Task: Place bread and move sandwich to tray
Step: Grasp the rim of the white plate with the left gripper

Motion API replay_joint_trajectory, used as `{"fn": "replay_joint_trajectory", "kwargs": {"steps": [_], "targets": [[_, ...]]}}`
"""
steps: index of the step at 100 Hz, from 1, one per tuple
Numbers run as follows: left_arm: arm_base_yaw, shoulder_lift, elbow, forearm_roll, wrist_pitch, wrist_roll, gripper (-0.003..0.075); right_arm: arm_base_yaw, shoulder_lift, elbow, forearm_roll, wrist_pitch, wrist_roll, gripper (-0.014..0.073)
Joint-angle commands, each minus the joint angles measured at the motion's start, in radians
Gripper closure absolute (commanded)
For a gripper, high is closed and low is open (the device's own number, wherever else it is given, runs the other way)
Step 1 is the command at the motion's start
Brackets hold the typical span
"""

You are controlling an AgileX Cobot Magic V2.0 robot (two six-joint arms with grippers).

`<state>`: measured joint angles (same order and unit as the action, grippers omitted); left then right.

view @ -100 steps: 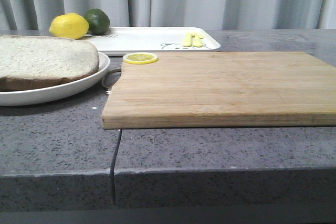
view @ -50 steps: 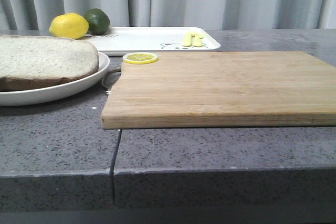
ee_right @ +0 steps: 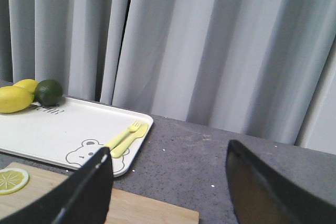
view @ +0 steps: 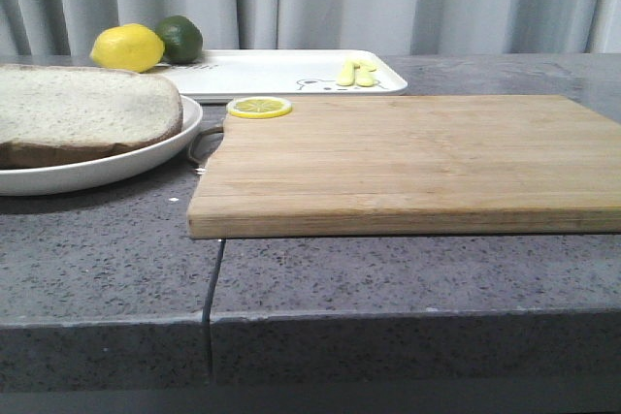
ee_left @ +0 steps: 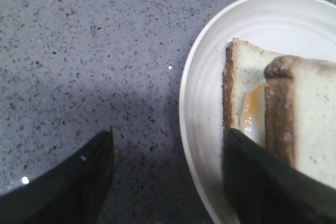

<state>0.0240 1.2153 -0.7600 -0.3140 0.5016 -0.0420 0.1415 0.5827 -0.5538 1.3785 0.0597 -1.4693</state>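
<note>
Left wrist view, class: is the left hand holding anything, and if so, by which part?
Nothing is held. The left hand is open, one finger over the plate beside the sandwich, the other over bare counter.

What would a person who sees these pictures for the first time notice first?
Probably the large wooden cutting board, which lies bare across the middle of the grey counter apart from a lemon slice at its far left corner. Next comes the sandwich on the round white plate at the left, a fried egg showing between its slices. Behind them lies the white tray, with a lemon and an avocado at its left end.
</note>
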Motion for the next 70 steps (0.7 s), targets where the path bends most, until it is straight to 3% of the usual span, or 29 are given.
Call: {"fn": "replay_joint_trajectory", "kwargs": {"steps": [1, 70], "targets": [[0.000, 0.011, -0.032, -0.036, -0.079, -0.011, 0.0303, 0.002, -0.003, -0.028, 0.012, -0.019, -0.010, 0.0122], [0.000, 0.139, -0.032, -0.062, -0.100, -0.011, 0.0318, 0.002, -0.003, -0.028, 0.013, -0.019, -0.010, 0.0122]]}}
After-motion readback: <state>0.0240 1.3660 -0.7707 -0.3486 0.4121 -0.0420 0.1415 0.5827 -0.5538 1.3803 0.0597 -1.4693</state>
